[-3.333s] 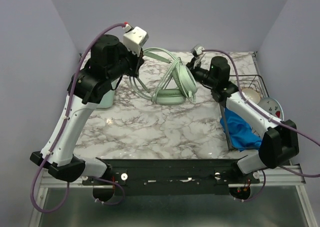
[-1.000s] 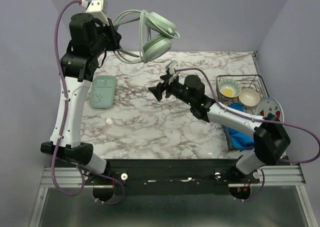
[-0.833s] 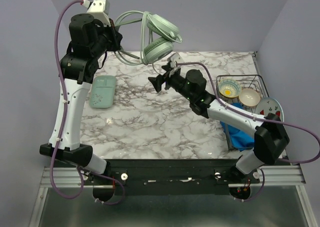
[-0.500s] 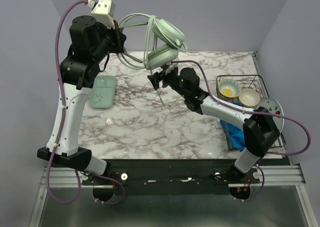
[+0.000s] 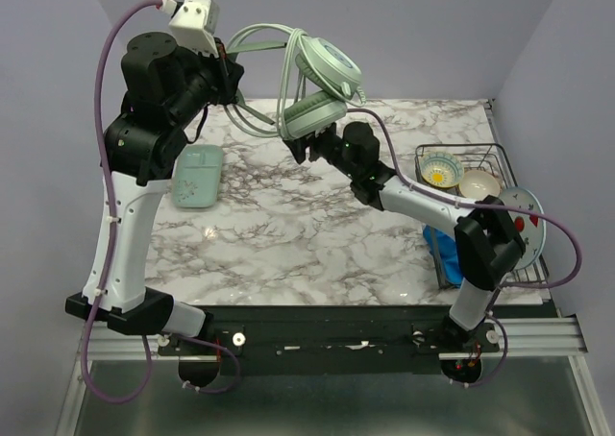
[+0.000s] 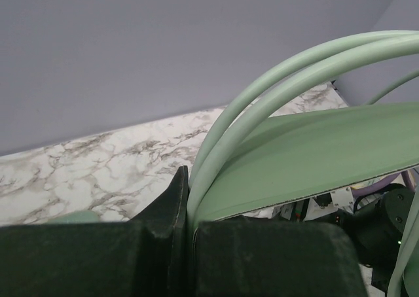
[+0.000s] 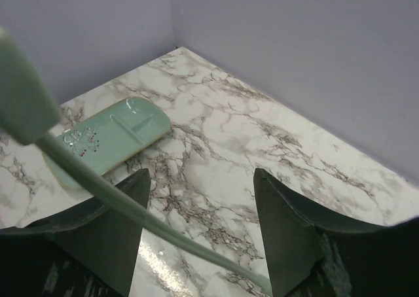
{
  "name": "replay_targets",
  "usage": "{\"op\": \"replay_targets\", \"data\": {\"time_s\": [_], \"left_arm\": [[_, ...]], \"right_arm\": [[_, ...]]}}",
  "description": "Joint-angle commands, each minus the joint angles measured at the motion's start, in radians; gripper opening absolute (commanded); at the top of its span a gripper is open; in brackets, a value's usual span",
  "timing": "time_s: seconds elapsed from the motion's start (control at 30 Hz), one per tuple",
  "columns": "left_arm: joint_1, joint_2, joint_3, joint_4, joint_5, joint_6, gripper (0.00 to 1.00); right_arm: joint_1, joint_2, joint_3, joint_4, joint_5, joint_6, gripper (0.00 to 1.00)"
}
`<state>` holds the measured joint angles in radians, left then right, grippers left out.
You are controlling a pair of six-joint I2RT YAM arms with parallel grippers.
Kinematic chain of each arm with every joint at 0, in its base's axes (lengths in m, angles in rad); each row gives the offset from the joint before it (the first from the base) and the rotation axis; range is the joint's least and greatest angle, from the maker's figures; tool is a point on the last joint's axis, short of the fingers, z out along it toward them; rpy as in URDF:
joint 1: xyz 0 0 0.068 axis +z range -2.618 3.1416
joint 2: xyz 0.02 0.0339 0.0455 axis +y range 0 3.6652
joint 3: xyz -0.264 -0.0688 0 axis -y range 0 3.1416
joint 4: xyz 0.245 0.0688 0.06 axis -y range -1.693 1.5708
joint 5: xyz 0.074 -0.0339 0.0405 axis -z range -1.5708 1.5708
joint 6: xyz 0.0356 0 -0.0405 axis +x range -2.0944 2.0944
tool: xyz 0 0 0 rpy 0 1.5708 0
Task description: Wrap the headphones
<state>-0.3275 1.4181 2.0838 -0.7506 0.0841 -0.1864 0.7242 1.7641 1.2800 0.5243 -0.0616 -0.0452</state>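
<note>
The pale mint-green headphones (image 5: 327,81) hang in the air above the back of the table. My left gripper (image 5: 229,71) is shut on their arched headband (image 6: 281,107), high at the back left. The two ear cups dangle to its right. The thin cable (image 7: 124,202) hangs down and crosses between the fingers of my right gripper (image 5: 300,148), which is open just below the lower ear cup, not gripping it. In the right wrist view the cable runs diagonally across the gap between the jaws.
A flat mint-green case (image 5: 197,174) lies on the marble table (image 5: 307,234) at the left; it also shows in the right wrist view (image 7: 108,140). A wire rack (image 5: 480,181) with two bowls, a plate and a blue cloth (image 5: 459,254) sit at the right edge.
My left gripper has lifted the headphones higher into the air. My right arm has swung left and is just under the ear cups, with the cable now between its fingers.
</note>
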Motion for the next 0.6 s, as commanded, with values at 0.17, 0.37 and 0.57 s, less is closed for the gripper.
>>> {"op": "replay_targets", "data": {"time_s": [0.17, 0.37, 0.57], "left_arm": [[-0.001, -0.021, 0.079, 0.037, 0.022, -0.041, 0.0], [0.018, 0.016, 0.068, 0.077, -0.059, -0.048, 0.0], [0.093, 0.096, 0.073, 0.123, -0.066, -0.125, 0.0]], "right_arm": [[-0.012, 0.046, 0.001, 0.016, -0.093, 0.008, 0.39], [-0.006, 0.015, -0.083, -0.009, -0.15, 0.042, 0.05], [0.038, -0.017, -0.125, -0.061, -0.121, 0.068, 0.01]]}}
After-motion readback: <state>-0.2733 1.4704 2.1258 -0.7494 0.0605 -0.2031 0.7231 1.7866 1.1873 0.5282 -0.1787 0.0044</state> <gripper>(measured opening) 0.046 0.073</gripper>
